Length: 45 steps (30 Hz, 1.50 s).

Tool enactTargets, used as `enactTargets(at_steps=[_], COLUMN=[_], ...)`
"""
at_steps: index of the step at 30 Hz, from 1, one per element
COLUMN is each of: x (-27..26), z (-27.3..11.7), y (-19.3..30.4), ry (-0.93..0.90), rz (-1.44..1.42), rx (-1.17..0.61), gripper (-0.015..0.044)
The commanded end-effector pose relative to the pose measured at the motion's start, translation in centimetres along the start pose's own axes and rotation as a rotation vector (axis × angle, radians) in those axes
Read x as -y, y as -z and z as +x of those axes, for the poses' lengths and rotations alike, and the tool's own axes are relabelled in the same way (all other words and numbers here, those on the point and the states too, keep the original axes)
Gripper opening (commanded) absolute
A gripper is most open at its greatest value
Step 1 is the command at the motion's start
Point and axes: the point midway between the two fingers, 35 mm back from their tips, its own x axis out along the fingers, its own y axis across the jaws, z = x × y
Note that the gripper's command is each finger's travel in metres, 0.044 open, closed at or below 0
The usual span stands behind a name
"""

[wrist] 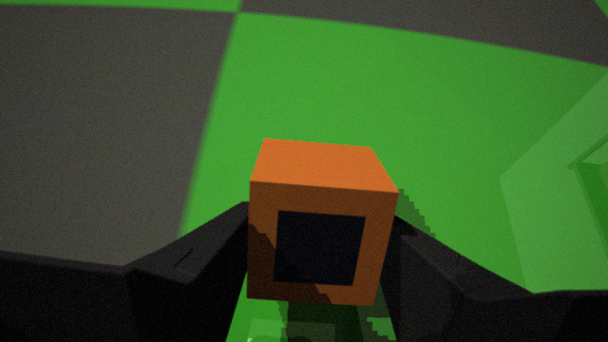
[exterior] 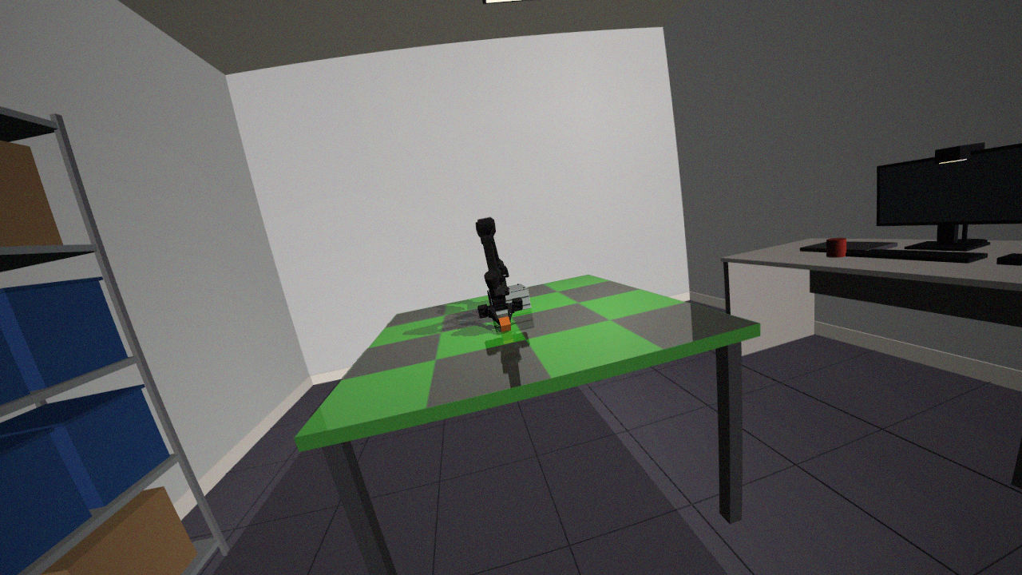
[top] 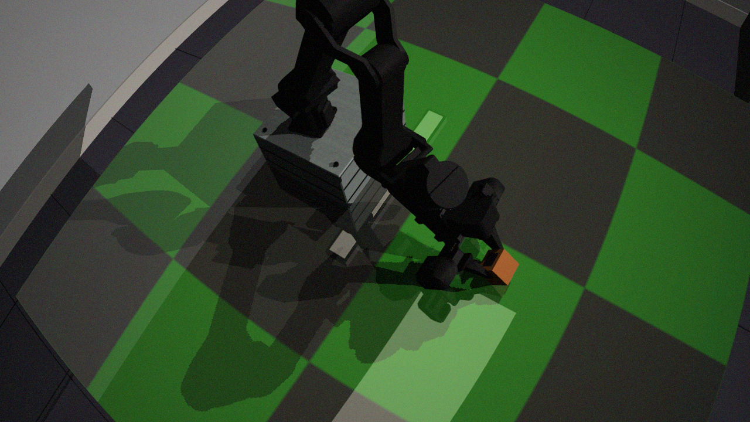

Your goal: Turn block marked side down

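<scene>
The orange block [top: 505, 267] [exterior: 505, 324] [wrist: 323, 166] is between the fingers of my gripper [top: 494, 261] [exterior: 504, 319] [wrist: 315, 219], which is shut on it. In the wrist view one finger presses each side. The block's marked side, a dark square [top: 490, 258] [wrist: 319, 248], faces back toward the gripper and the arm, not down. The block looks tilted in the top view. It is low over the green and grey checkered table [top: 550, 157] [exterior: 592, 346] [wrist: 332, 71]; I cannot tell whether it touches. Its underside is hidden.
The arm's grey base block [top: 309, 141] [exterior: 519, 293] stands behind the gripper. Bright light patches [top: 461, 356] and arm shadows lie across the table near the block. A shelf rack [exterior: 107, 286] is at the left and a desk [exterior: 771, 266] with a monitor at the right, both off the table.
</scene>
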Motion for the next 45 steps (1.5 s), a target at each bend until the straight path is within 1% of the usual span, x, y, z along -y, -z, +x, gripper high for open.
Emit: enactTargets(at_steps=[1,10,28,45], x=[-0.2,-0.4,-0.4,-0.4], z=[-0.3,-1.4,-1.7,-1.7], y=[1.2,1.2,1.0,1.0], ry=[-0.006,-0.007,-0.007,-0.007], rz=[0.009,0.005,0.005,0.005], rx=[0.015,0.121,0.142,0.142], gripper=[0.0000,0.0000,0.0000,0.0440])
